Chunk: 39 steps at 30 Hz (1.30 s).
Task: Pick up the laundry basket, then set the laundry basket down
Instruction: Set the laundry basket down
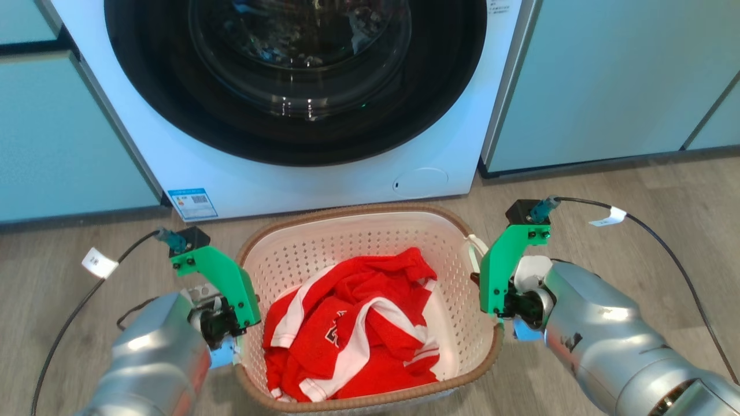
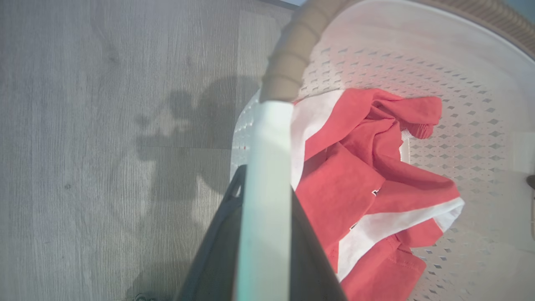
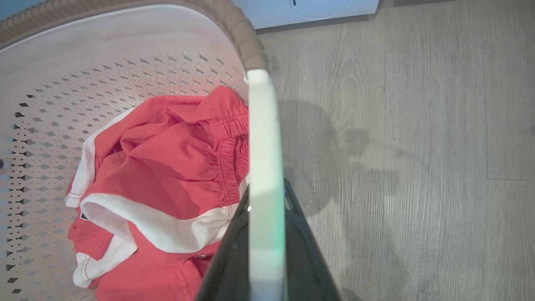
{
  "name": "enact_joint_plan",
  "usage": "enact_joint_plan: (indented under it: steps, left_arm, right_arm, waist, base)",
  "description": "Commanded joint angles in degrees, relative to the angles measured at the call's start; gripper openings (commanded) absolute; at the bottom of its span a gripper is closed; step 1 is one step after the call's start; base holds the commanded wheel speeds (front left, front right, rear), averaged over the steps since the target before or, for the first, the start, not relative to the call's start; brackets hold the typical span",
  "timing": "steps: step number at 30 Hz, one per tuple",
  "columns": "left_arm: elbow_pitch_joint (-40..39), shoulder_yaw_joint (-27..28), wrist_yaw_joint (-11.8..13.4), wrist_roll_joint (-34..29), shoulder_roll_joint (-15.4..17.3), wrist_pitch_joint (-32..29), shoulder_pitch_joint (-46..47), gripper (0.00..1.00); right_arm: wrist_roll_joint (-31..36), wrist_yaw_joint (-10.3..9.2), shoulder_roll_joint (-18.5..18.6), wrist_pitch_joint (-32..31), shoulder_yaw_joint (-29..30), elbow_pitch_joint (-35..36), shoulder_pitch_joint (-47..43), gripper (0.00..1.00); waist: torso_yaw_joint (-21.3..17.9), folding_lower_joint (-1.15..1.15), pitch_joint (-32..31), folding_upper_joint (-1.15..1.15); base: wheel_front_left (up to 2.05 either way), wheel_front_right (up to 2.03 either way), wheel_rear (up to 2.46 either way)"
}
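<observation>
The laundry basket (image 1: 358, 234), white and perforated with a brown woven rim, sits between my two arms in front of a washing machine. A red and white garment (image 1: 352, 323) lies crumpled inside it. My left gripper (image 1: 236, 345) is shut on the basket's left handle (image 2: 269, 146), which runs between its dark fingers (image 2: 223, 234). My right gripper (image 1: 500, 325) is shut on the right handle (image 3: 261, 125) in the same way. Both wrist views look down into the basket at the garment (image 2: 368, 179) (image 3: 167, 167). Whether the basket's bottom touches the floor I cannot tell.
The washing machine (image 1: 300, 190) with its dark round door stands just behind the basket. Pale blue cabinets flank it at left (image 1: 58, 133) and right (image 1: 607, 75). Grey wood floor (image 1: 636, 208) spreads on both sides. Black cables (image 1: 665, 242) trail from each wrist.
</observation>
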<state>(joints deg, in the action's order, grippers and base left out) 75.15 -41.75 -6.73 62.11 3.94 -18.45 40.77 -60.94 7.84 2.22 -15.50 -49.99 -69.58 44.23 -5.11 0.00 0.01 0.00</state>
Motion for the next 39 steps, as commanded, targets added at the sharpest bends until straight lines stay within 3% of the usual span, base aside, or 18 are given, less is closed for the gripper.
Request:
enact_joint_plan:
  steps: [1, 4, 22, 39]
  left_arm:
    - [-1.3, 2.3, -0.7, 1.1, 2.5, 1.6, 3.6, 0.0]
    - [-1.3, 2.2, -0.7, 1.1, 2.3, 2.6, 4.1, 0.0]
    - [-3.8, -0.4, -0.8, -2.3, 2.4, 15.7, 13.4, 0.0]
    - [-2.6, -3.2, -0.8, -5.6, 1.5, 27.2, 18.6, 0.0]
  right_arm:
    - [-0.5, -0.35, 0.7, 0.8, -0.4, 0.4, 1.5, 0.0]
    - [-0.6, -0.35, 0.7, 1.8, -0.8, 0.3, 1.9, 0.0]
    - [2.3, -0.35, 0.7, 15.8, -1.6, -2.1, 11.0, 0.0]
    - [6.1, -0.35, 0.7, 27.4, -2.4, -4.0, 14.9, 0.0]
  waist:
    - [0.1, 0.0, 0.6, 0.0]
    - [0.3, 0.0, 2.4, 0.0]
    - [2.1, 0.0, 26.7, 0.0]
    - [2.7, 0.0, 42.6, 0.0]
  base:
    - [0.0, 0.0, 0.0]
    - [0.0, 0.0, 0.0]
    - [0.0, 0.0, 0.0]
    - [0.0, 0.0, 0.0]
